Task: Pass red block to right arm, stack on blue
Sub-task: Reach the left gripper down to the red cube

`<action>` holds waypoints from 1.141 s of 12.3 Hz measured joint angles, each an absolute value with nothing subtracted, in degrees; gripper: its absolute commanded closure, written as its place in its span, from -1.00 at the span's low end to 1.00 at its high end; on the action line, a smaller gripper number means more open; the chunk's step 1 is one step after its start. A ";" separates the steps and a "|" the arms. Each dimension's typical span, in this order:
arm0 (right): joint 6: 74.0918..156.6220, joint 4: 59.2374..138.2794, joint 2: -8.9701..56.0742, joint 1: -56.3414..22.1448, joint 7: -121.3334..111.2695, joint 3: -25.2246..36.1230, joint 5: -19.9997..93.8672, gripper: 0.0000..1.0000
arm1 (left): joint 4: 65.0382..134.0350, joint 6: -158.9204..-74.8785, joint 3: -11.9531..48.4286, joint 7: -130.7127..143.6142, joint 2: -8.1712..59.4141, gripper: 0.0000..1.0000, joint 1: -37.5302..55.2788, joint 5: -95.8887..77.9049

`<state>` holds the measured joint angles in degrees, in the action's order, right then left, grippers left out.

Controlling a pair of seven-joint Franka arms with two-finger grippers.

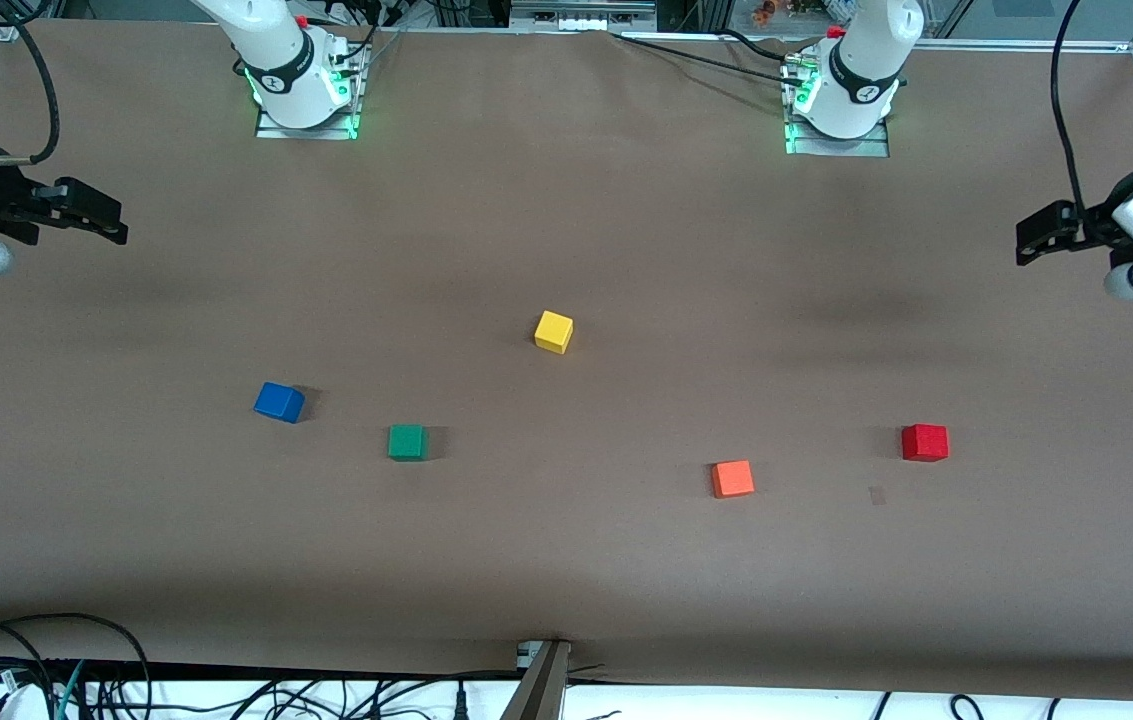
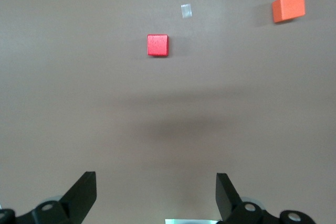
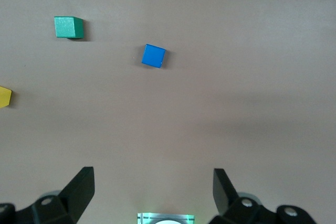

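Five small cubes lie apart on the brown surface (image 1: 566, 560), none touching another, so each can be taken from above without disturbing a neighbour. The red block (image 1: 925, 442) sits toward the left arm's end of the table, with the orange cube (image 1: 732, 479) beside it and a little nearer the front camera; that placing suits the left arm as the one to pick it up. The blue cube (image 1: 278, 402) rests toward the right arm's end, the green cube (image 1: 407, 442) near it, and the yellow cube (image 1: 553, 331) lies about midway between the arms, farther from the camera. The left gripper (image 1: 1036, 240) hangs high over its edge of the surface, fingers spread wide with nothing between them, and its wrist view looks down on the red block. The right gripper (image 1: 101, 218) hangs likewise over its own end, also wide and empty, looking down on the blue cube. By my judgement nothing has begun: the red block is untouched.
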<state>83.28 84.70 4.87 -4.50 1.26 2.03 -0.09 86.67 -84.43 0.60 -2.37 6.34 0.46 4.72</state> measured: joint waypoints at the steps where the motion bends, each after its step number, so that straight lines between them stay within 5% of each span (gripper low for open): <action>1: 83.29 84.54 5.05 -4.50 1.25 2.03 -0.09 -1.00 | 86.83 -84.47 0.42 -2.37 7.61 -1.00 0.16 4.73; 9: 82.85 84.62 8.50 -4.56 1.25 1.96 -0.08 -1.00 | 87.00 -85.46 0.17 -2.44 14.05 -1.00 -1.94 4.54; 14: 82.54 84.63 10.49 -4.53 1.25 1.97 -0.08 -1.00 | 88.16 -95.85 0.17 -12.64 23.52 -1.00 -7.71 0.92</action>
<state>82.54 84.63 10.49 -4.53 1.25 1.97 -0.08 88.16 -95.85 0.17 -12.64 23.52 -7.71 0.92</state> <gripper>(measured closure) 0.000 0.000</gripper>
